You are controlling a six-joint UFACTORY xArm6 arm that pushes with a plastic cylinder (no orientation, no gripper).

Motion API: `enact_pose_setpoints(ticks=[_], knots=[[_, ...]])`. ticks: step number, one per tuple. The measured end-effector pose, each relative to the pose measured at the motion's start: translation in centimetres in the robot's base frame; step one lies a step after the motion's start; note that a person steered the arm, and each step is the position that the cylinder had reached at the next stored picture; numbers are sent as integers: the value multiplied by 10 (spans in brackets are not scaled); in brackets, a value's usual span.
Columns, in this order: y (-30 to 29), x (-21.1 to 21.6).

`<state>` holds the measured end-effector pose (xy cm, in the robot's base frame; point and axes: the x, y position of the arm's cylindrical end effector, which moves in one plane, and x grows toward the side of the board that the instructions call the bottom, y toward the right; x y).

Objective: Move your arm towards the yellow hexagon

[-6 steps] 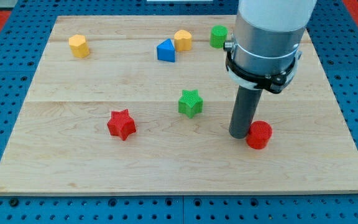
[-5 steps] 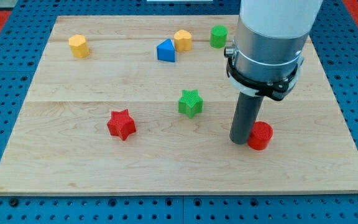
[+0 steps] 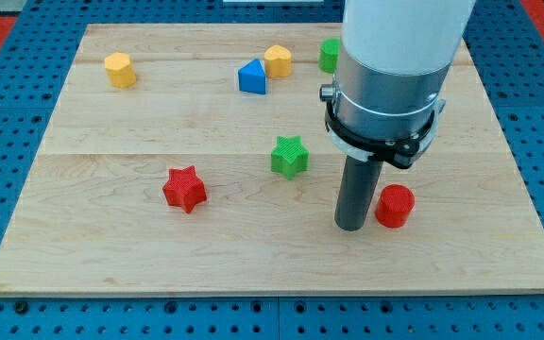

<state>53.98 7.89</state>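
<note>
Two yellow blocks lie near the view's top. One yellow block (image 3: 119,69) at the top left looks like a hexagon. The other yellow block (image 3: 278,60) sits at top centre, beside a blue triangle (image 3: 251,76); its shape is less clear. My tip (image 3: 351,227) rests on the board in the lower right part, just left of a red cylinder (image 3: 394,205) with a small gap between them. It is below and right of a green star (image 3: 290,155). Both yellow blocks are far from the tip, up and to the left.
A red star (image 3: 184,188) lies left of centre. A green block (image 3: 330,55) near the top is partly hidden behind the arm's body. The wooden board (image 3: 83,255) sits on a blue pegboard surface.
My tip has slid left and slightly down, away from the red cylinder that it was touching. The blocks have not moved.
</note>
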Motion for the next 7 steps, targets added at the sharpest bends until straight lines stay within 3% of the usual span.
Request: enact_pose_setpoints(ticks=[4, 7], knots=[[-126, -50], [-200, -183]])
